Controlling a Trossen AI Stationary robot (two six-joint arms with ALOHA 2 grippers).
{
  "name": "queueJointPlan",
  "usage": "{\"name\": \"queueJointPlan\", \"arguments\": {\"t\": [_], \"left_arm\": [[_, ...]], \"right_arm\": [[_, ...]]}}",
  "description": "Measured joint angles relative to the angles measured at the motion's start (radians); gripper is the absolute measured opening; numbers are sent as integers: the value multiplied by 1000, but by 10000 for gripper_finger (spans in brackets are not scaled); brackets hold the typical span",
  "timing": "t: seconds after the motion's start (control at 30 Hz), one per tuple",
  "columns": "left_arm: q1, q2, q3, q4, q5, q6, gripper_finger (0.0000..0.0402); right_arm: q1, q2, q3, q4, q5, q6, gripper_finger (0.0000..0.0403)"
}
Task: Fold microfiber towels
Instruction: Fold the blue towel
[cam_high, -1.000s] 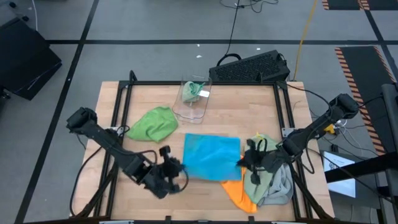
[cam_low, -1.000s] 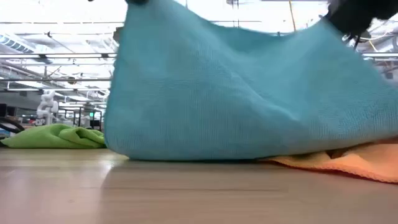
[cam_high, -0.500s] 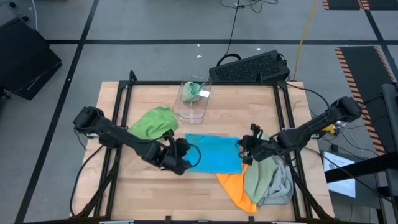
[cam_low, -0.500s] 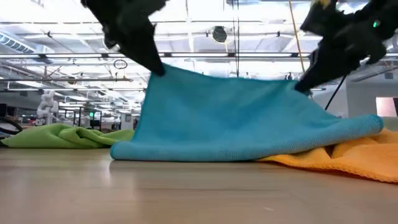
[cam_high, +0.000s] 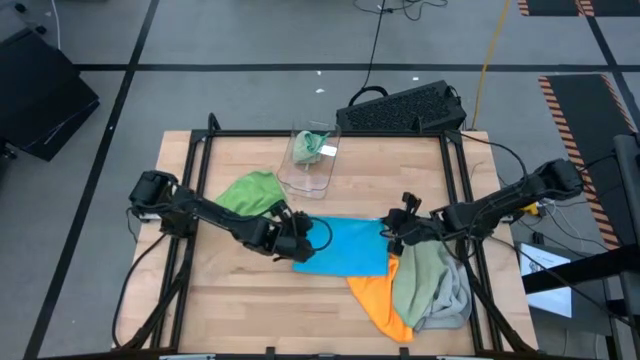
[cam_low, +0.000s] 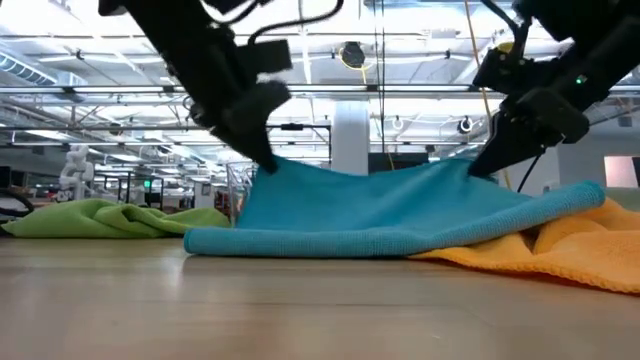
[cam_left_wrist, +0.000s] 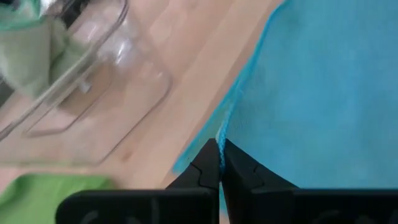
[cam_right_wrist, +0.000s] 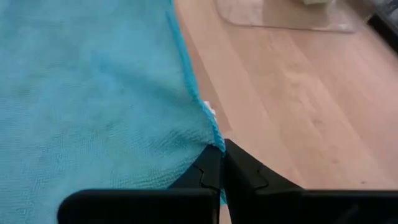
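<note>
From above, we see the blue towel (cam_high: 345, 245) lying at the centre of the wooden table (cam_high: 400, 160), a little below the middle of the frame. The left gripper (cam_high: 300, 240) is pinched shut on its left upper corner, and the right gripper (cam_high: 392, 235) is pinched shut on its right upper corner. The bright green towel (cam_high: 245, 197) lies crumpled to the upper left of the blue one. The orange towel (cam_high: 378, 305) pokes out below the blue towel's lower right, with the sage green towel (cam_high: 420, 280) and the light grey towel (cam_high: 455, 300) heaped at the lower right. The clear plastic bin (cam_high: 312, 155) sits near the top centre.

At table height, we see both corners of the blue towel (cam_low: 390, 215) lifted off the wood while its front fold rests on the table, the orange towel (cam_low: 560, 255) at the right and the bright green towel (cam_low: 100, 218) at the left.

Through the left wrist, we see the closed fingers (cam_left_wrist: 205, 171) clamping the blue edge, with the bin (cam_left_wrist: 81, 81) in the upper left.

Through the right wrist, the closed fingers (cam_right_wrist: 208, 171) grip the blue corner.
</note>
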Motion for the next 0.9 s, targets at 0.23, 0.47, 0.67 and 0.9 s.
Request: {"name": "queueJointPlan", "arguments": {"t": [0.23, 0.47, 0.67, 0.9], "left_arm": [[44, 50, -2, 34, 60, 23, 18], [66, 90, -5, 40, 81, 16, 44], [73, 41, 0, -2, 90, -9, 105], [43, -75, 1, -62, 82, -24, 147]], "right_arm": [[-37, 0, -23, 24, -3, -30, 19], [-62, 4, -49, 54, -75, 20, 76], [-53, -7, -48, 60, -78, 44, 131], [2, -38, -33, 101, -80, 38, 138]]}}
